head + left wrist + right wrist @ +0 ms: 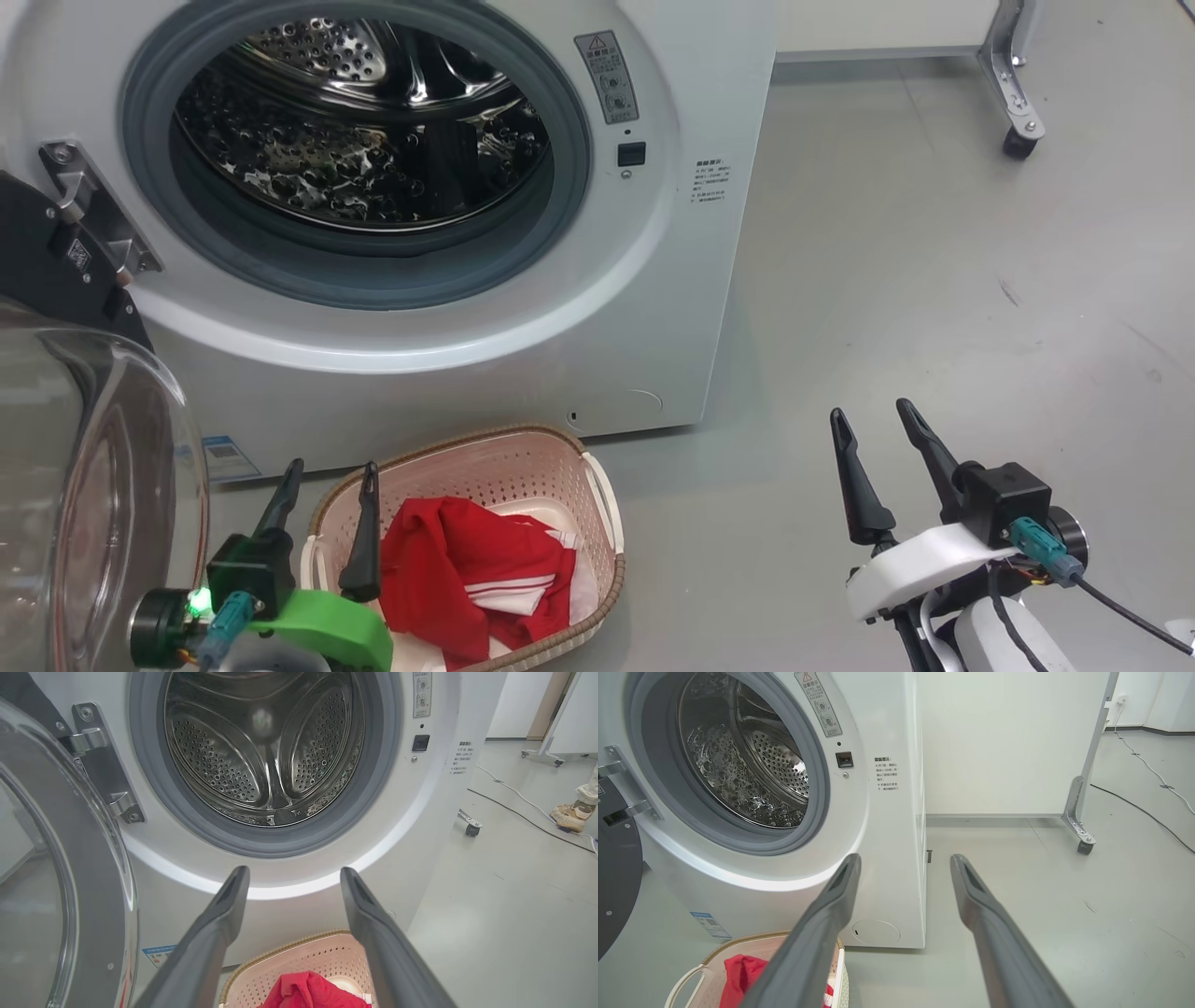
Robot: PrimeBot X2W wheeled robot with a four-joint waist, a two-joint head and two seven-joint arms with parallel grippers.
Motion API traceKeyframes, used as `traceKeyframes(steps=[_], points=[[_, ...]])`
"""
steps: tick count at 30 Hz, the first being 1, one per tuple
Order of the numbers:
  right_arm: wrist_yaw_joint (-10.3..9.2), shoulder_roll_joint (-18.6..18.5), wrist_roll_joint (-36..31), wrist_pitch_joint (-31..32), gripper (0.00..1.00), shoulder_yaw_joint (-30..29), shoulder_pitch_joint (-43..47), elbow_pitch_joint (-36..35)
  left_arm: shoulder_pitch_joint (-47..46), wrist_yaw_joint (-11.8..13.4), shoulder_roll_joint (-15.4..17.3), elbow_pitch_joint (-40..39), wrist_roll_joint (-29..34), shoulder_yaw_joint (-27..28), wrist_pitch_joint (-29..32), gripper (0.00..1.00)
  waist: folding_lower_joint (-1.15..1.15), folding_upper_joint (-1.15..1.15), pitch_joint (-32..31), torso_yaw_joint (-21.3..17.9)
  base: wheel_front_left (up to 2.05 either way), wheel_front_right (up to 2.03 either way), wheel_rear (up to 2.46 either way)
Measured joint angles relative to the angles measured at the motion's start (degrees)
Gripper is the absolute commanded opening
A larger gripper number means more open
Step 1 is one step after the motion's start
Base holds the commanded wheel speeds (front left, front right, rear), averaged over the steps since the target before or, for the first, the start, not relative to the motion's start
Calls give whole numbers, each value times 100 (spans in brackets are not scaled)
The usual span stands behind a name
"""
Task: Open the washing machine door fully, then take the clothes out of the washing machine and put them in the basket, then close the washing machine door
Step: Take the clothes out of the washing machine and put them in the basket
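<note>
While the clothes [467,560] lie heaped in the basket [504,471], which sits on the floor [934,280] just before the washer [653,308], the door [84,485] hangs swung wide at the left, and the steel drum [373,140] shows through the open mouth. The left fingers [362,532] are spread and released, holding nothing, poised over the basket's left edge beside the door. The right fingers [857,485], likewise released and holding nothing, hang well apart to the right over the floor.

The washing machine [653,308] bears a warning-triangle sticker [607,77], illegibly small print [711,182] and a blue label [229,457].
</note>
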Motion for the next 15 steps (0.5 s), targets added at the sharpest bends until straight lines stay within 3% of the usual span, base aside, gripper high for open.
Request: traceKeyframes(steps=[15], points=[[-4,11,0,0,100,-49,210,-53,526,191,9,-526,-20,-67,26,100,0,0,-172,71,0,0,0]])
